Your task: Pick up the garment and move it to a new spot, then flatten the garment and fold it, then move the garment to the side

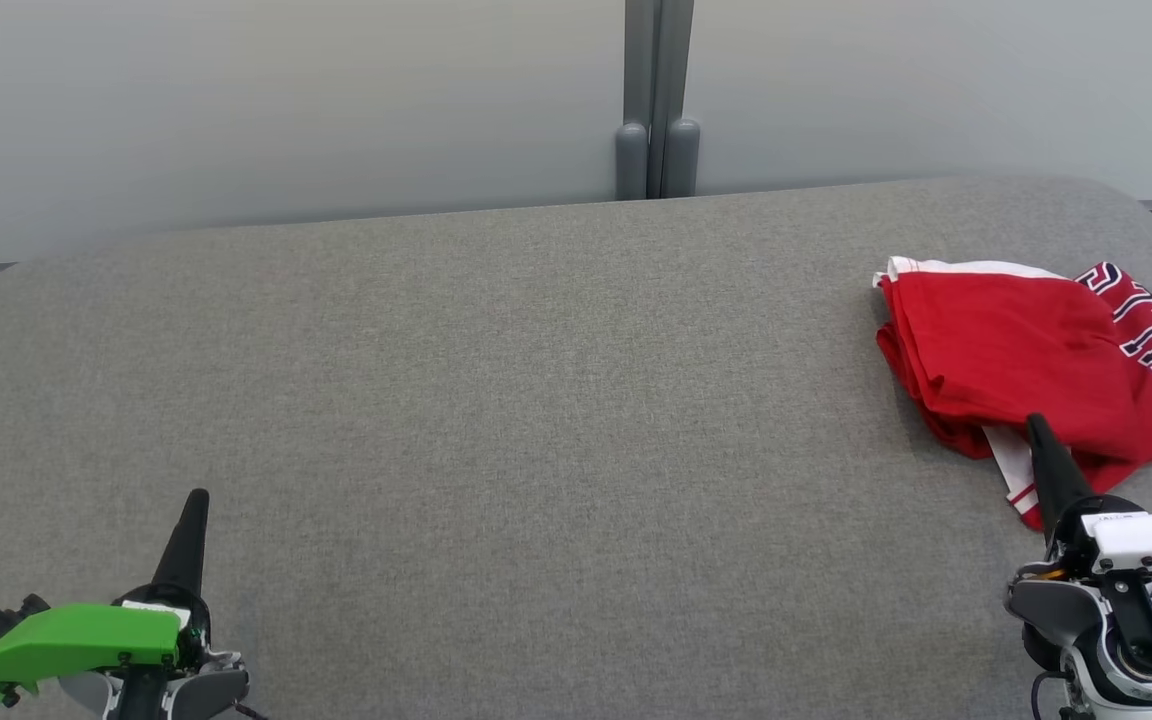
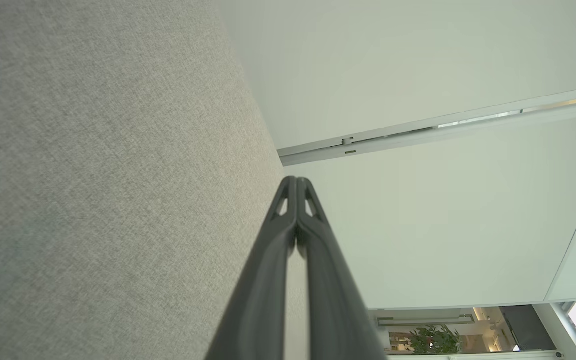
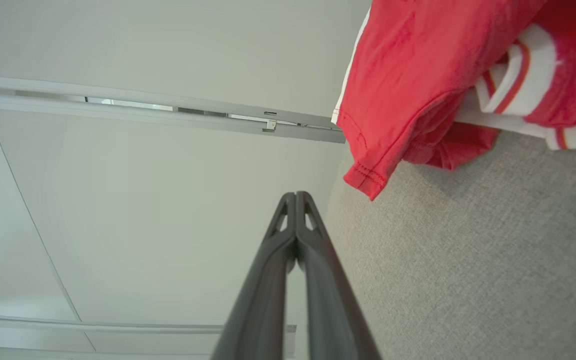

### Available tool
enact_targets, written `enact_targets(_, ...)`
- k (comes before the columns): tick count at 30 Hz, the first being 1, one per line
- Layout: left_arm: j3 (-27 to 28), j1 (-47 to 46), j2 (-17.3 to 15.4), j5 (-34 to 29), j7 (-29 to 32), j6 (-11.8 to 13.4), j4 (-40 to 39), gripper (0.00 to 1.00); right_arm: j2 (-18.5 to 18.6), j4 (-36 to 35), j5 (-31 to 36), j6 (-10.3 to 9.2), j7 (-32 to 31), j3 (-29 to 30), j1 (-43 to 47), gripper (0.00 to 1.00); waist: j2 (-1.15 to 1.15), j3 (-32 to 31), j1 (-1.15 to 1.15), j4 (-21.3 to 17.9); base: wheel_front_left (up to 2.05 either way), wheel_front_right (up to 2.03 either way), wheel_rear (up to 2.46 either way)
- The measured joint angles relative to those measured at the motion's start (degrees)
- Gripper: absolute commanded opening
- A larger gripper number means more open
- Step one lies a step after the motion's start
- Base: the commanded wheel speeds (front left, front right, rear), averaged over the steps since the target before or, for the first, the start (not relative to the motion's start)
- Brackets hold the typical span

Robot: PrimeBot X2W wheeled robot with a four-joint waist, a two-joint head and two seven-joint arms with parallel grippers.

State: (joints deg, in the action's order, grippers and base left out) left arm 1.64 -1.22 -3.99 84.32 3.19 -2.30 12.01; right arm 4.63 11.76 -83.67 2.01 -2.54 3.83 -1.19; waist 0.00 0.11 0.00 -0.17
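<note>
The garment (image 1: 1026,365) is a red jersey with white trim and dark lettering, lying folded at the right end of the grey padded table (image 1: 536,400). In the right wrist view the garment (image 3: 448,85) shows a stitched hem corner and a striped white band. My right gripper (image 1: 1039,428) is shut and empty, its tips over the garment's near edge. In its own view the right gripper (image 3: 295,194) sits just left of the hem corner. My left gripper (image 1: 198,496) rests shut and empty at the near left, far from the garment, and its own view shows the left gripper (image 2: 296,179) with tips pressed together.
A pale partition wall (image 1: 286,100) runs behind the table, with a grey post (image 1: 658,100) at its middle. The table's rounded corners (image 1: 1136,200) lie close to the garment on the right. Bare grey fabric spans the table's middle and left.
</note>
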Motion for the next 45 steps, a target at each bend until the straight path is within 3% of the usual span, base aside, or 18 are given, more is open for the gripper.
enact_targets(13, 2.22, -1.17, 1.32, 7.78, 2.41, -1.3, -0.02, 0.0, -1.3, 0.0, -8.8, 1.54, -2.31, 2.41, -1.24, 0.0, 0.0, -0.07, 0.0, 0.17, 0.0, 0.0, 0.0)
enact_targets(45, 2.27, -1.72, 1.38, 7.86, 2.41, -1.72, -0.01, 0.0, -1.36, 0.09, -9.12, 1.59, -2.4, 2.55, -1.76, 0.0, 0.0, -0.09, 0.0, 0.17, 0.0, 0.0, 0.0)
